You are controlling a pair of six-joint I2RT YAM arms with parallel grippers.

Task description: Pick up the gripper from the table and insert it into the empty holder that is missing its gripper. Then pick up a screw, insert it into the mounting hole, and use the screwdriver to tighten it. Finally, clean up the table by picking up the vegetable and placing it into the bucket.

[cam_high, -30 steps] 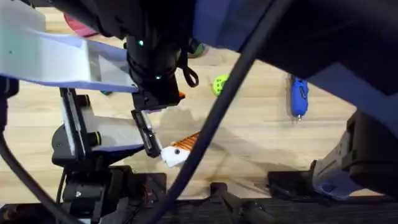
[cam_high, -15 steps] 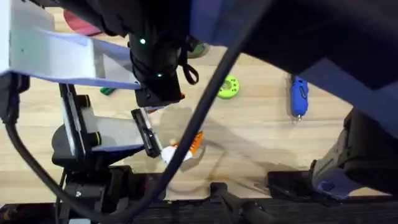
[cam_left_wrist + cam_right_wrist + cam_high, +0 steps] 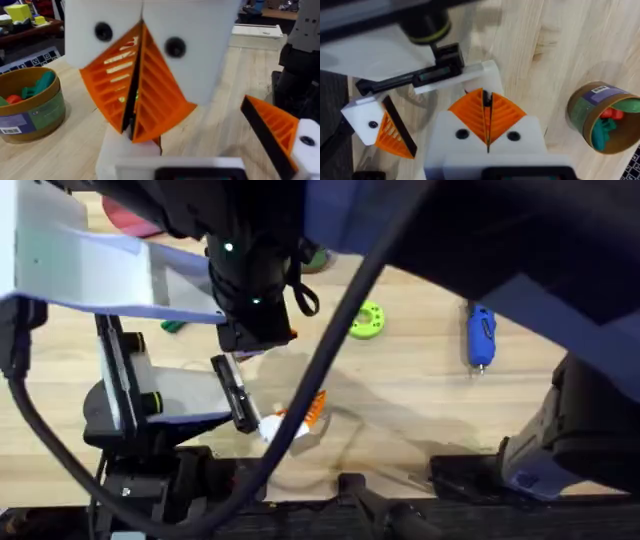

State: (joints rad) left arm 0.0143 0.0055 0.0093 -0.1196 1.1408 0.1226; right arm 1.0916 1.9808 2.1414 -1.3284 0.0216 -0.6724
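Right pincer (image 3: 486,100) is pressed together, pads meeting; whether a screw sits between them cannot be told. Screwdriver (image 3: 480,335) lies on the tabletop (image 3: 420,400) near the disc (image 3: 366,320), with the vegetable (image 3: 172,327) well off on the disc's opposite side. Judged: fitting stage. The next move calls for alignment at the mount.

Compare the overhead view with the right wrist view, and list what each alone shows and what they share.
Overhead alone: the stubby screwdriver with a thick blue handle and the bright green ring-shaped plastic disc, both lying on the table. Right wrist alone: the red toys inside the upright round orange-brown bucket. Shared: the light wooden table and the bucket.
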